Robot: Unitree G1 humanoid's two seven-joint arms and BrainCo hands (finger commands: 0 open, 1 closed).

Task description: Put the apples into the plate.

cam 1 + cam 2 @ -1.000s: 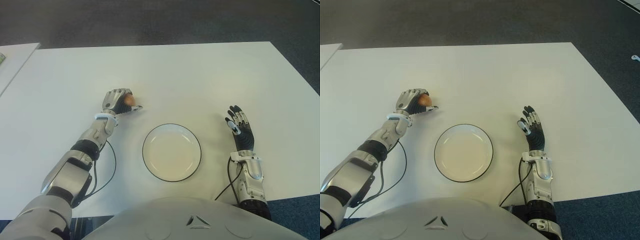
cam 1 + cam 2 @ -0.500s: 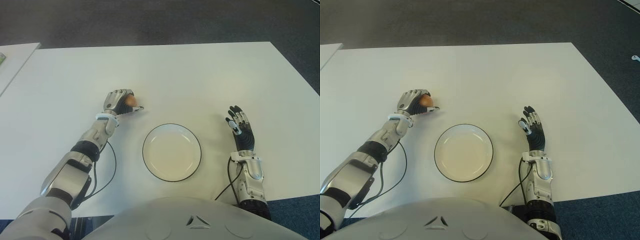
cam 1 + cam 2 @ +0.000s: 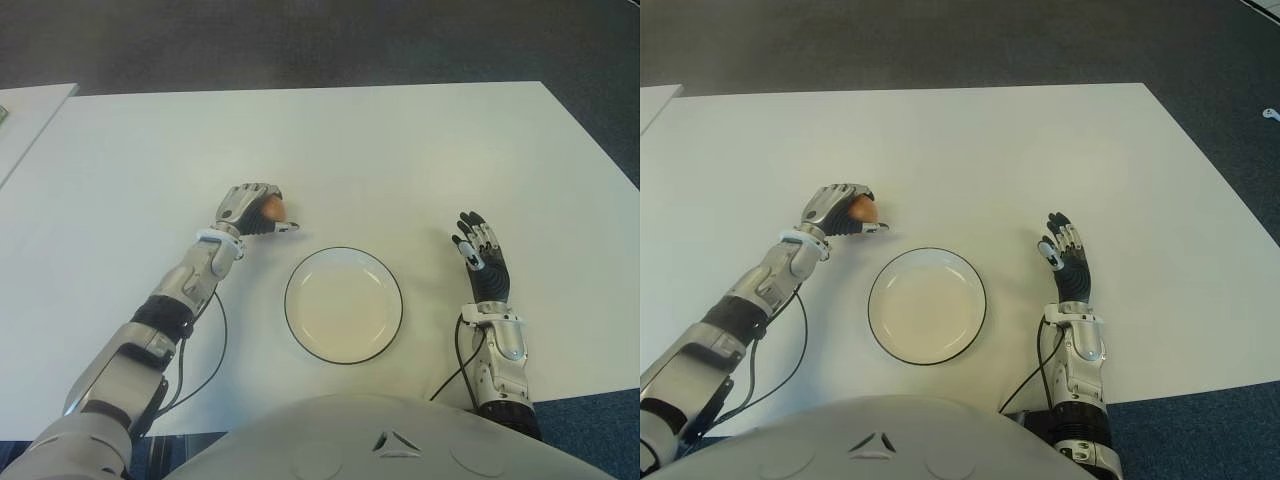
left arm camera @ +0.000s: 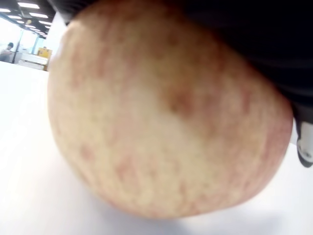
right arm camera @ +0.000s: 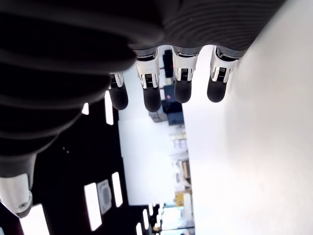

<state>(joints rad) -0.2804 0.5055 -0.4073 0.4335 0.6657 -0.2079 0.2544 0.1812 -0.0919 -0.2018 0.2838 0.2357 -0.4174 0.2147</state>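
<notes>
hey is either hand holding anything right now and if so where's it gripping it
The left hand holds an apple, fingers curled over its top and sides, left of the plate. The right hand, right of the plate, is open and holds nothing.

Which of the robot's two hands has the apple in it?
The left hand, beyond the plate's left side. Its fingers curl around the apple; the right hand shows right of the plate, fingers straight, holding nothing.

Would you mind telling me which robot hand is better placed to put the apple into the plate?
The left robot hand: it already grips the apple just beside the plate. The right robot hand is open and holds nothing.
</notes>
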